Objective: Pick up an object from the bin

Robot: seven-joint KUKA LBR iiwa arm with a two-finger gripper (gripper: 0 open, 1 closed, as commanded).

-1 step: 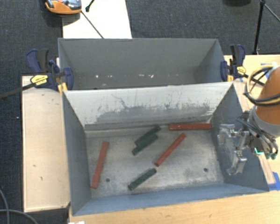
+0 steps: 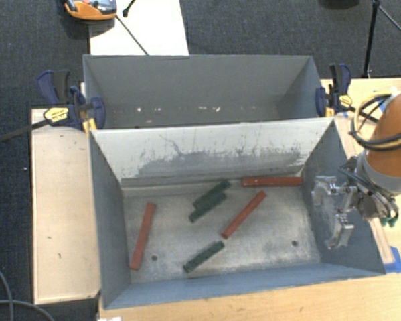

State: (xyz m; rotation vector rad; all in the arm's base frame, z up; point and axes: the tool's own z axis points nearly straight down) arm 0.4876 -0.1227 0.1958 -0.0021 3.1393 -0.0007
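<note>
Plainly nothing had been picked yet: six sticks lay loose on the floor of the bin [image 2: 272, 243]. The left red stick [image 2: 143, 235] ran nearly front to back. The two upper green sticks [image 2: 210, 199], lower green stick [image 2: 204, 255] and middle red stick [image 2: 243, 213] all slanted up rightward. The back red stick [image 2: 272, 181] lay crosswise along the far wall. The claw [image 2: 334, 213] hung over the right wall, carrying nothing I could see; open or closed, I couldn't tell.

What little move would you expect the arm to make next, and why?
Probably a short shift from the right wall, where the gripper hangs with nothing under it, toward the slanted red stick: it lies in the open, while the nearer red stick hugs the back wall.
</note>
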